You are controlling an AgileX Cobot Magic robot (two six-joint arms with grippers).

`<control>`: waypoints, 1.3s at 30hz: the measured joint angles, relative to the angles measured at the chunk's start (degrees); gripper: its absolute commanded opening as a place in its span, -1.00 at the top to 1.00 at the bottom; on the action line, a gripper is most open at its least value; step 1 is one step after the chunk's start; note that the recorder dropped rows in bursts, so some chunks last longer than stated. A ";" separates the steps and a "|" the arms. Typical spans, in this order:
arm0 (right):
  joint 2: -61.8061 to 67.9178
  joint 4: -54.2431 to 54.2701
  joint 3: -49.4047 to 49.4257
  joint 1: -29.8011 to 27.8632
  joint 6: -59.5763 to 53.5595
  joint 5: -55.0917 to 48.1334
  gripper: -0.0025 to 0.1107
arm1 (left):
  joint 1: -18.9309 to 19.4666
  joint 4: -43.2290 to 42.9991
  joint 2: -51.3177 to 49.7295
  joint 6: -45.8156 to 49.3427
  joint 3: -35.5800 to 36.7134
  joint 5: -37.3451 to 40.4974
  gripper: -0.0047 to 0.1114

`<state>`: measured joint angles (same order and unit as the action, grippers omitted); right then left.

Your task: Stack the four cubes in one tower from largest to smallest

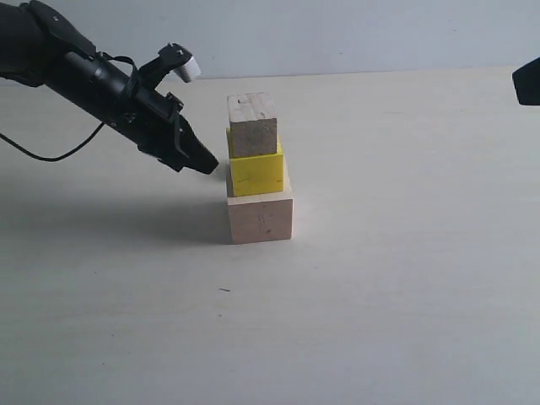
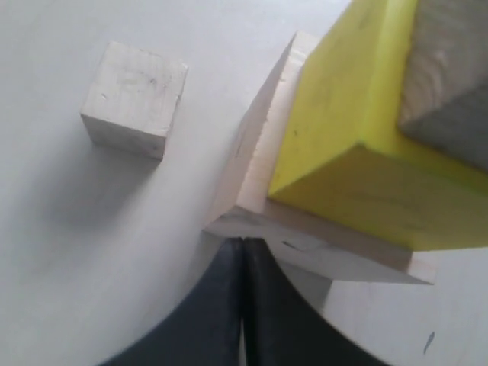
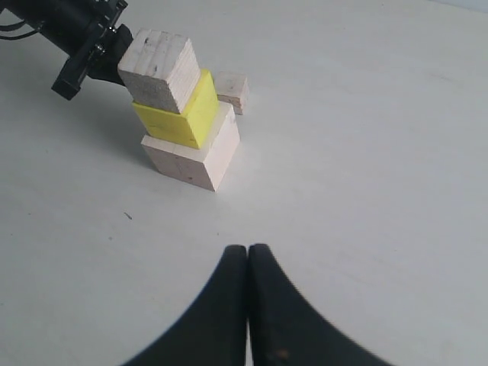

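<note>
A partial tower stands mid-table: the pale largest cube at the bottom, the yellow cube on it, a raw wooden cube on top. The smallest wooden cube lies on the table behind the tower, hidden in the exterior view; it also shows in the left wrist view. My left gripper is shut and empty, its tips just left of the yellow cube, close to the pale cube's upper corner. My right gripper is shut and empty, well away from the tower.
The pale tabletop spreads around the tower. The left arm slants down from the upper left, with a cable trailing. A dark part of the right arm shows at the right edge.
</note>
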<state>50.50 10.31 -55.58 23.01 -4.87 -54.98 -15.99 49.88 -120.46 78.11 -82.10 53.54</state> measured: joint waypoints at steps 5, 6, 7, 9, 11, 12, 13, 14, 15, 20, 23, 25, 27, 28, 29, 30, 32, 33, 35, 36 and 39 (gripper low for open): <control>0.00 0.00 0.00 0.00 0.12 0.00 0.96 | 0.00 0.86 -2.27 0.00 0.00 0.11 0.92; 0.00 0.00 0.00 0.00 0.12 0.00 0.96 | 0.00 1.37 -2.39 0.28 0.00 0.11 0.92; 0.00 0.00 0.00 0.00 0.12 0.00 0.96 | 0.00 1.53 -2.39 0.43 0.00 0.11 0.92; 0.00 0.00 0.00 0.00 0.12 0.00 0.96 | 0.00 2.21 -2.39 0.92 0.00 -0.10 0.92; 0.00 0.00 0.00 0.00 0.12 0.00 0.96 | 0.00 2.35 -2.39 0.92 0.00 -0.53 0.92; 0.00 0.00 0.00 0.00 0.12 0.00 0.96 | 0.00 2.39 -2.39 1.24 0.00 -0.78 0.92; 0.00 0.00 0.00 0.00 0.12 0.00 0.96 | 0.00 2.97 -2.39 1.57 0.00 -0.76 0.92; 0.00 0.00 0.00 0.00 0.12 0.00 0.96 | 0.00 3.26 -2.39 1.88 0.00 -0.76 0.92; 0.00 0.00 0.00 0.00 0.12 0.00 0.96 | 0.00 3.66 -2.39 2.17 0.00 -0.76 0.92; 0.00 0.00 0.00 0.00 0.12 0.00 0.96 | 0.00 3.88 -2.39 2.62 0.00 -1.46 0.92; 0.00 0.00 0.00 0.00 0.12 0.00 0.96 | 0.00 4.12 -2.39 3.07 0.00 -1.58 0.92; 0.00 0.00 0.00 0.00 0.12 0.00 0.96 | 0.00 4.34 -2.39 3.49 0.00 -1.58 0.92; 0.00 0.00 0.00 0.00 0.12 0.00 0.96 | 0.00 4.55 -2.39 3.61 0.00 -1.58 0.92; 0.00 0.00 0.00 0.00 0.12 0.00 0.96 | 0.00 4.54 -2.39 3.61 0.00 -1.58 0.92; 0.00 0.00 0.00 0.00 0.12 0.00 0.96 | 0.00 4.54 -2.39 3.61 0.00 -1.58 0.92; 0.00 0.00 0.00 0.00 0.12 0.00 0.96 | 0.00 4.54 -2.39 3.72 0.00 -1.58 0.92; 0.00 0.00 0.00 0.00 0.23 0.00 0.96 | 0.00 4.65 -2.39 3.85 0.00 -1.58 0.92; 0.00 0.00 0.00 0.00 0.23 0.00 0.96 | 0.00 4.67 -2.39 3.85 0.00 -1.58 0.92; 0.00 0.00 0.00 0.00 0.23 0.00 0.96 | 0.00 4.90 -2.39 3.85 0.00 -1.58 0.92; 0.00 0.00 0.00 0.00 0.23 0.00 0.96 | 0.00 4.91 -2.39 3.85 0.00 -1.58 0.92; 0.00 0.00 0.00 0.00 0.23 0.00 0.96 | 0.00 4.91 -2.39 3.85 0.00 -1.58 0.92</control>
<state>50.50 10.31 -55.58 23.01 -4.64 -54.98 -15.99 54.79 -122.86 81.96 -82.10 51.96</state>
